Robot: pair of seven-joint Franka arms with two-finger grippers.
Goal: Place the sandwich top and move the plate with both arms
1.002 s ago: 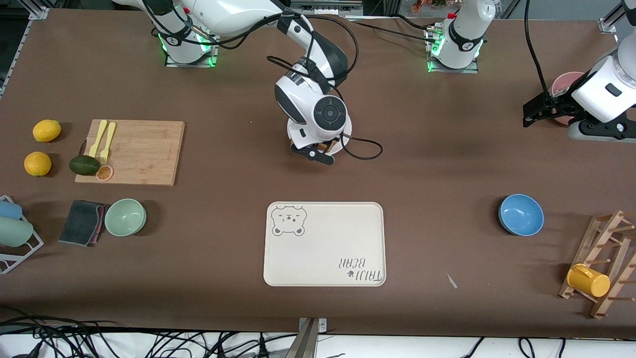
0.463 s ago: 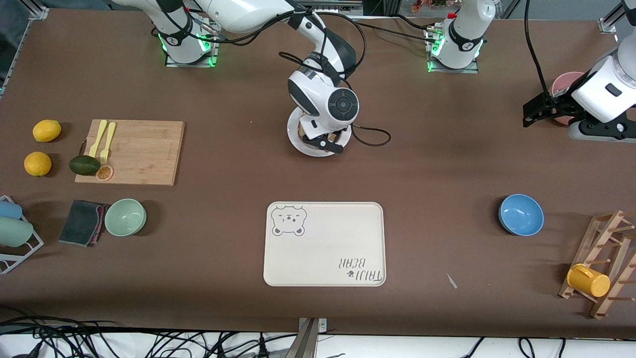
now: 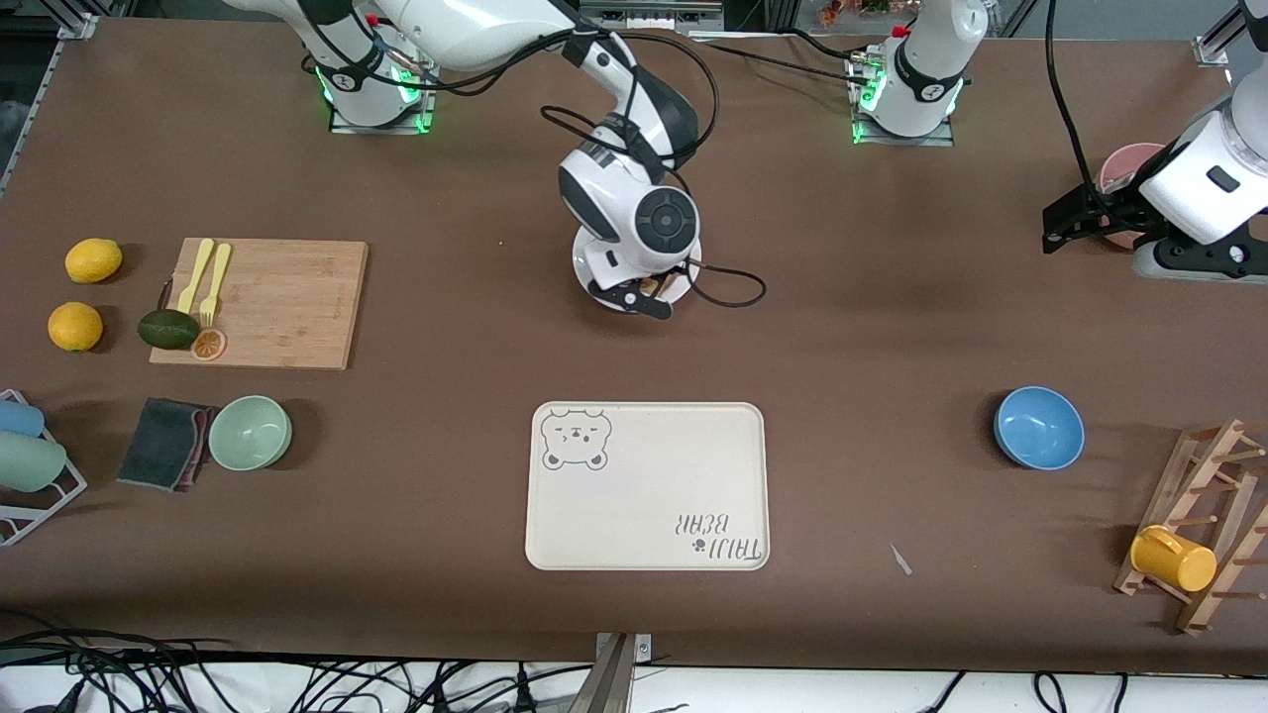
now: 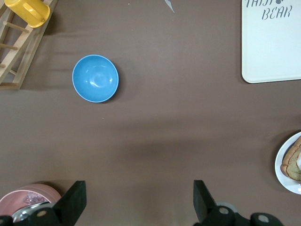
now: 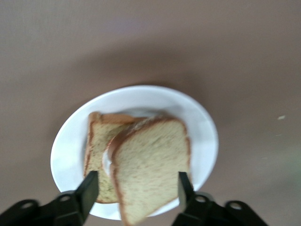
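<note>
- Right gripper (image 5: 136, 188) over the plate (image 5: 75, 136), fingers spread wide on either side of the sandwich top (image 5: 150, 165), lying askew on the lower slice (image 5: 96, 141).
- Left gripper (image 4: 136, 202) wide, empty, waiting near the pink bowl (image 4: 33, 197).
- Risk: speckled, dark-crusted slice overhanging, liable to slide off the smooth round white plate once moved across the brown desk (image 3: 892, 297).

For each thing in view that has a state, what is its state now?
right gripper: open, over the plate
sandwich top: tilted, between the open fingers, above the lower slice
plate: on the table, bearing the sandwich
left gripper: open, waiting
yellow mug: hung on the rack
</note>
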